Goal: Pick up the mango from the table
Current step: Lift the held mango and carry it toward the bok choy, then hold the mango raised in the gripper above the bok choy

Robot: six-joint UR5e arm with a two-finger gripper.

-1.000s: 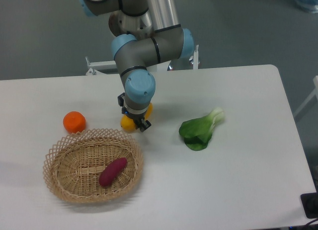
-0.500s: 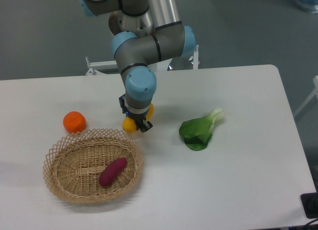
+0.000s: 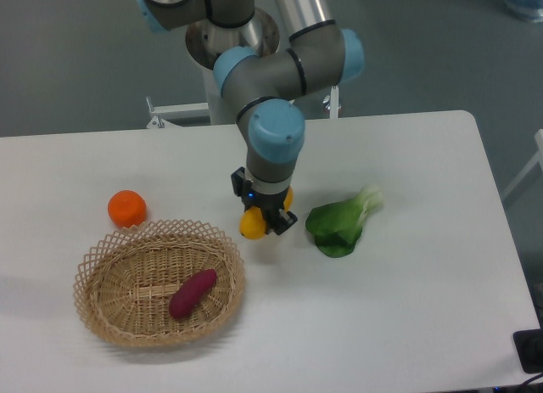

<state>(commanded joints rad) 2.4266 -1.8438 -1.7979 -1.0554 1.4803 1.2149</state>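
One mango [image 3: 252,224], end effector [image 3: 265,222] now farther right.

The basket [image 3: 110,304] and bok choy [image 3: 341,223] flank the gripper [image 3: 265,226]; the table [image 3: 407,308] beyond lies open.

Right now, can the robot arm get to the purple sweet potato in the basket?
Probably not yet. The pincer looks shut on the mango, so it is busy. Nothing covers the sweet potato in the open basket.
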